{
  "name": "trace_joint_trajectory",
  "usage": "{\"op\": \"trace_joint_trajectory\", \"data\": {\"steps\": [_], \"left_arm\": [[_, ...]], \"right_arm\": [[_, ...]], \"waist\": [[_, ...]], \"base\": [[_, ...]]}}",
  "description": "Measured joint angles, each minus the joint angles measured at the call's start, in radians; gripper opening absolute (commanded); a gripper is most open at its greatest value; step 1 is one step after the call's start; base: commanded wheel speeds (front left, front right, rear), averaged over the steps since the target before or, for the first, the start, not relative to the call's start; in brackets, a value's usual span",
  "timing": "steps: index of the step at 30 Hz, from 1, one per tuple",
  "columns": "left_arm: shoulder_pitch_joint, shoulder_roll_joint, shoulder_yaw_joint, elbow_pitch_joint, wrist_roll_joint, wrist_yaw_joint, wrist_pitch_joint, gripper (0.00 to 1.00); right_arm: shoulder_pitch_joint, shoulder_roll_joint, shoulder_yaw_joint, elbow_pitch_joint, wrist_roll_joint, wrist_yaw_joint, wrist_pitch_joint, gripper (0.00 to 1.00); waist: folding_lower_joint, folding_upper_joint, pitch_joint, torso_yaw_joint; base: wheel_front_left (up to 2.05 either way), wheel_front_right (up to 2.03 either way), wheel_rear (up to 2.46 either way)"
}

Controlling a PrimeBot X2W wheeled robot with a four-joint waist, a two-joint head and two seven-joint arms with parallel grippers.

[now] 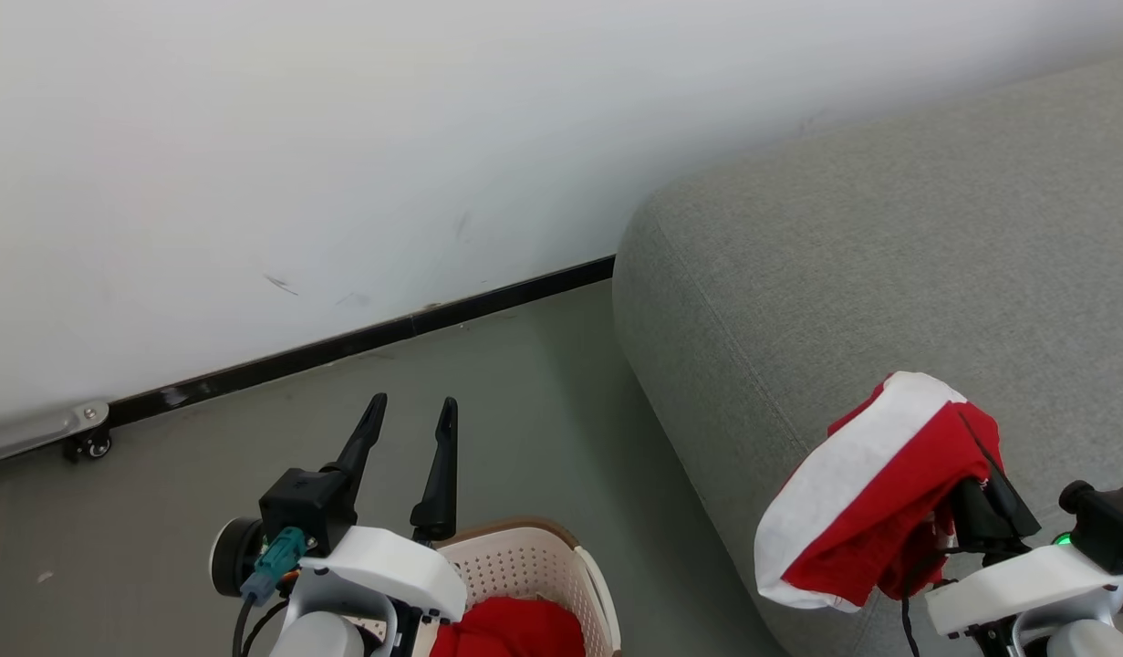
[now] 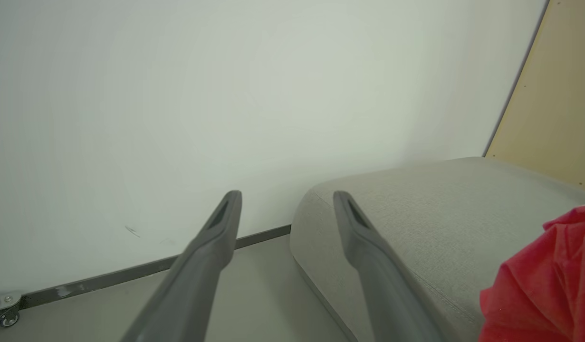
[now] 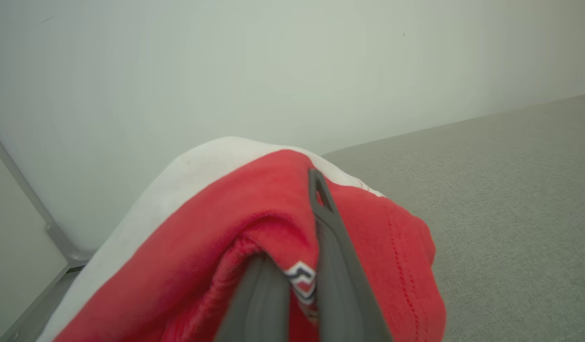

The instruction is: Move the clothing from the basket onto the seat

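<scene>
Red-and-white garment [image 1: 853,493]: clamped in our right gripper [image 1: 972,447], over the seat [image 1: 889,237] edge, not yet laid down.
Plain red garment [image 1: 511,630]: in the basket [image 1: 525,527] beside the seat, awaiting us.
Left gripper [image 1: 412,406]: fingers apart, empty.

Open seat [image 1: 889,228], wall [image 1: 342,137] beyond

**One side idle, one side clamped**

I am holding my left gripper [image 1: 413,401], two long dark fingers on a white wrist, low at my left, fingers parted wide and gripping nothing. I am holding my right gripper [image 1: 973,440] low at my right, fingers pinching close together on a red-and-white soft fabric garment [image 1: 871,497] draped over them.
</scene>
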Motion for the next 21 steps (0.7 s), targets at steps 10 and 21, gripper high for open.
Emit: {"op": "trace_joint_trajectory", "data": {"steps": [10, 21], "left_arm": [[0.032, -0.002, 0.021, -0.028, 0.022, 0.009, 0.0, 1.0], [0.063, -0.002, 0.042, -0.062, 0.039, 0.022, 0.0, 1.0]], "right_arm": [[0.042, 0.03, -0.016, -0.072, -0.035, 0.0, 0.038, 0.0], [0.005, 0.002, -0.059, -0.123, -0.05, 0.0, 0.11, 0.0]], "waist": [[0.0, 0.0, 0.0, -0.058], [0.0, 0.0, 0.023, -0.095]], "base": [[0.0, 0.0, 0.0], [0.0, 0.0, 0.0]]}}
